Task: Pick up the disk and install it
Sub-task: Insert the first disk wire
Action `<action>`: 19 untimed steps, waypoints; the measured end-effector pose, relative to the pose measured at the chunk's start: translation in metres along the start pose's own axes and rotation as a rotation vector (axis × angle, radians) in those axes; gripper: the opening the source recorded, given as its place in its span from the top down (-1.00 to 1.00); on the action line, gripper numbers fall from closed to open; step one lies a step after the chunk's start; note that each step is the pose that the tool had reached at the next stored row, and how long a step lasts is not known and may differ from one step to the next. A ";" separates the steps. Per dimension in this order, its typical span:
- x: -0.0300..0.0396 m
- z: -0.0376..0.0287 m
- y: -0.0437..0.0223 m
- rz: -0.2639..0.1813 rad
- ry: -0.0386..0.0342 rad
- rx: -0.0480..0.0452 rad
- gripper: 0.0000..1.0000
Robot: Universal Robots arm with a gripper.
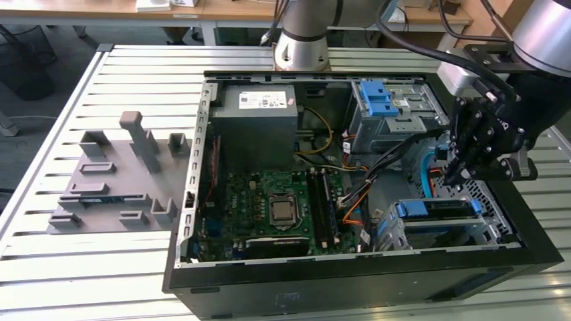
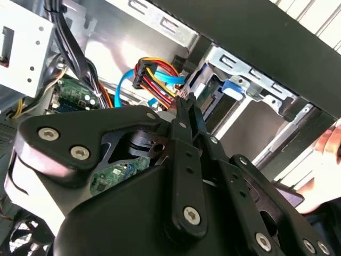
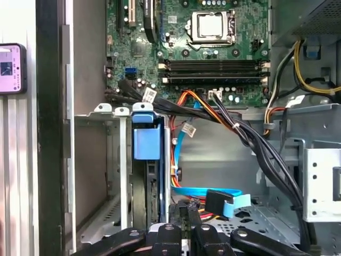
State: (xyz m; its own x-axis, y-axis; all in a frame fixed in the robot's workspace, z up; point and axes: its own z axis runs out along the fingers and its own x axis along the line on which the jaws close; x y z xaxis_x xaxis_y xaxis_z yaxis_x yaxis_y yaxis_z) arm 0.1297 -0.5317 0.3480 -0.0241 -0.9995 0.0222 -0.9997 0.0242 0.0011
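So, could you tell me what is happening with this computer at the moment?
A robot arm has its gripper lowered into the open computer case, on the exterior view's right. It hangs just above the blue-latched drive bay, close to a bundle of cables. In the first wrist view, what looks like the disk stands edge-on in that bay; whether it is fully seated is unclear.

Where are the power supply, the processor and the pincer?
power supply (image 1: 254, 134), exterior view, on its grey top face.
processor (image 1: 283, 208), exterior view, on its metal lid.
pincer (image 1: 455, 175), exterior view, at its lower tip.
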 end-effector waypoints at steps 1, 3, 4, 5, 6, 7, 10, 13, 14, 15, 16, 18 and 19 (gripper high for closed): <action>0.0003 0.0006 0.0000 0.000 0.0002 -0.0061 0.67; 0.0003 0.0021 0.0000 0.000 0.0005 -0.0205 0.67; 0.0004 0.0027 0.0001 0.000 0.0005 -0.0219 0.67; 0.0008 0.0036 0.0001 0.000 0.0007 -0.0219 0.67; 0.0020 0.0043 0.0000 0.000 0.0010 -0.0220 0.67; 0.0035 0.0051 0.0000 0.000 0.0006 -0.0220 0.67; 0.0095 0.0061 -0.0002 0.000 0.0007 -0.0220 0.67; 0.0128 0.0063 -0.0003 0.001 0.0007 -0.0221 0.67; 0.0134 0.0063 -0.0003 0.001 0.0006 -0.0221 0.67; 0.0143 0.0064 -0.0003 0.001 0.0006 -0.0221 0.67; 0.0155 0.0065 -0.0004 0.001 0.0006 -0.0221 0.67; 0.0176 0.0069 -0.0004 0.001 0.0005 -0.0221 0.67; 0.0184 0.0071 -0.0005 0.001 0.0005 -0.0221 0.67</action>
State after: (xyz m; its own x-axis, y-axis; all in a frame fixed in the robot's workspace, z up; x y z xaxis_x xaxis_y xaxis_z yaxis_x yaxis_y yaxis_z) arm 0.1297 -0.5503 0.3412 -0.0249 -0.9994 0.0227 -0.9994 0.0254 0.0232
